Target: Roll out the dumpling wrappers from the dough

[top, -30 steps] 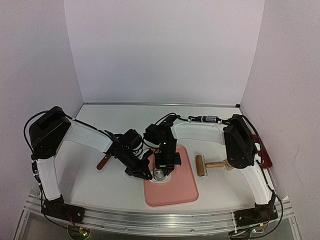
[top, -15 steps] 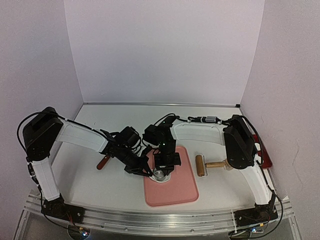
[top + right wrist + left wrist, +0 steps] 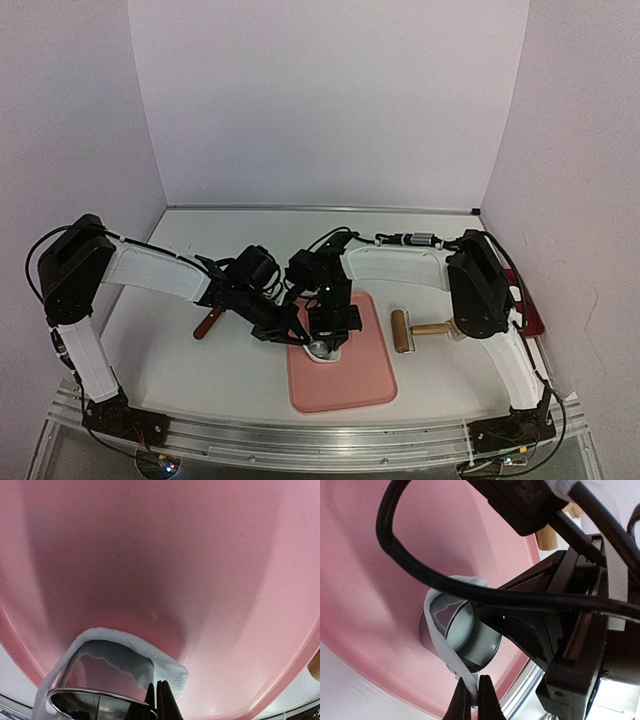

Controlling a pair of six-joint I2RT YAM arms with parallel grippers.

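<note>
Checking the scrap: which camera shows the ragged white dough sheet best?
Right wrist: the ragged white dough sheet lies close, its hole looped about the round metal ring cutter. Left wrist shows one strip by the cutter; top external barely shows it.

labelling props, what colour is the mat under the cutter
Pink; the mat shows best from the right wrist.

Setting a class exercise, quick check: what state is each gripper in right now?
Left gripper: shut on the thin ragged white dough sheet.
Right gripper: shut on the round metal ring cutter.
</note>
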